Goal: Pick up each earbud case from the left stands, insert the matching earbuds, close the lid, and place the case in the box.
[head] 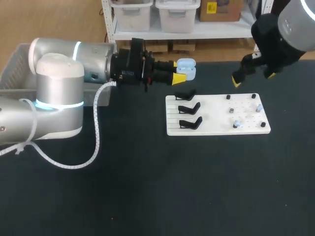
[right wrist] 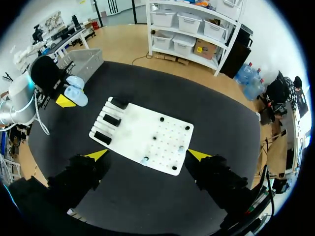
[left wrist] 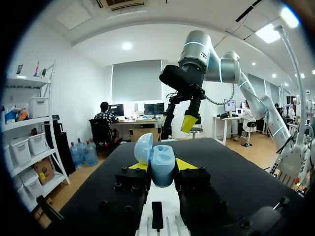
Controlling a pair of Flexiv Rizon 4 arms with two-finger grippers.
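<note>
The left gripper (head: 180, 72) is clenched on a pale blue earbud case (head: 187, 68) from both sides. The case's lid stands open, and it is held above the tabletop (head: 147, 187) just beyond the white board (head: 216, 115), at the end with the black stands (head: 189, 108). The right gripper (head: 254, 77) hangs released above the board's opposite end, its fingers spread wide and holding nothing.

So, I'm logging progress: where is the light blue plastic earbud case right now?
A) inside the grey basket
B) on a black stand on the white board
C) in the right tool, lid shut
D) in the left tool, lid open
D: the light blue plastic earbud case sits clamped between the yellow-tipped fingers of the left tool, its lid flipped open, off the white board.
</note>
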